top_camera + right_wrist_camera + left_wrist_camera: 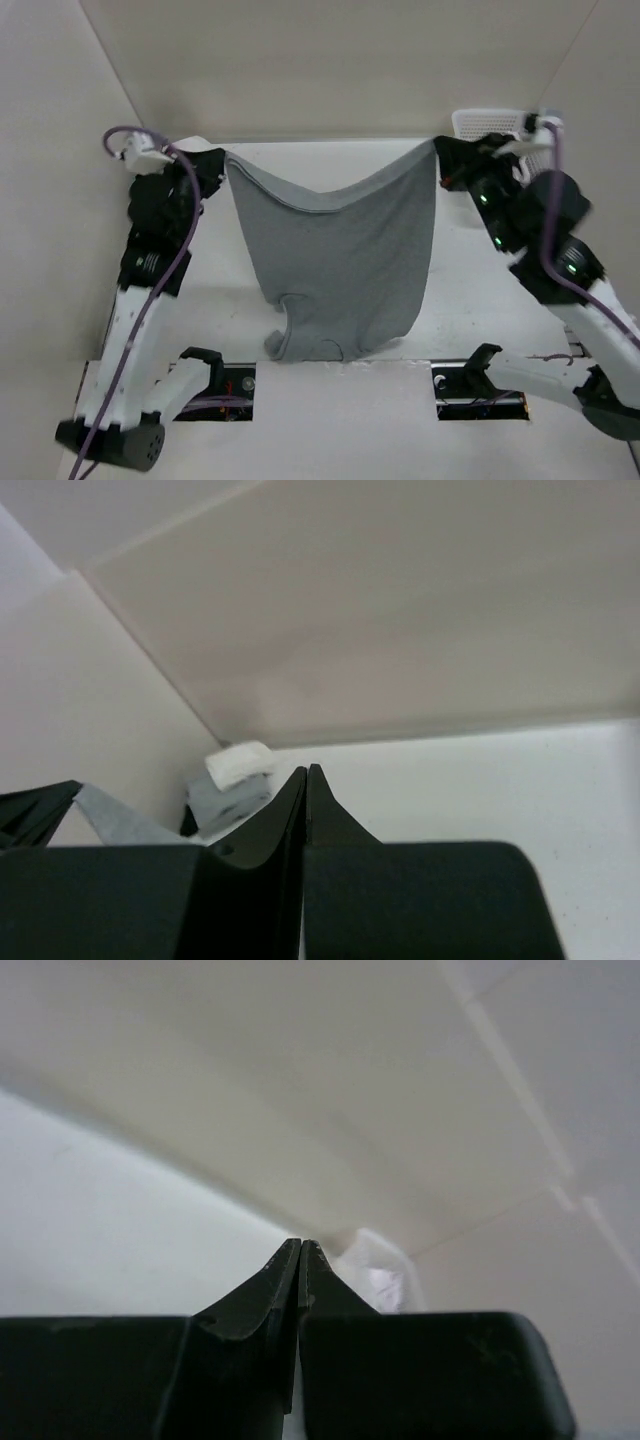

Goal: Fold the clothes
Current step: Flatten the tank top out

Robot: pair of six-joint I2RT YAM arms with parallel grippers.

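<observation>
Beige panel walls (330, 70) box in a white table (470, 260), above which a plain mid-grey sleeveless top of soft knit (340, 250) hangs like a banner. What appears to be its hem edge is pulled across the far side of the workspace and sags in the middle, while its narrow shoulder straps (280, 345) trail toward the near edge, resting on or just above the tabletop. The black-and-white left arm (150, 260) and its twin, the right arm (560, 260), reach forward and outward so that the cloth spreads to its full width between them. The hold looks meant to shake out creases and square the garment before it is laid flat for a first fold; no fold shows yet. The left gripper (218, 165) is clamped on one upper corner and the right gripper (443, 160) on the other. Each wrist view shows the jaws pressed tight together, black fingertips (285, 1280) meeting at a point, though the pinched cloth itself cannot be made out there. A white slotted plastic basket (490, 122) sits just behind the right gripper at the far right corner, apart from the work.
</observation>
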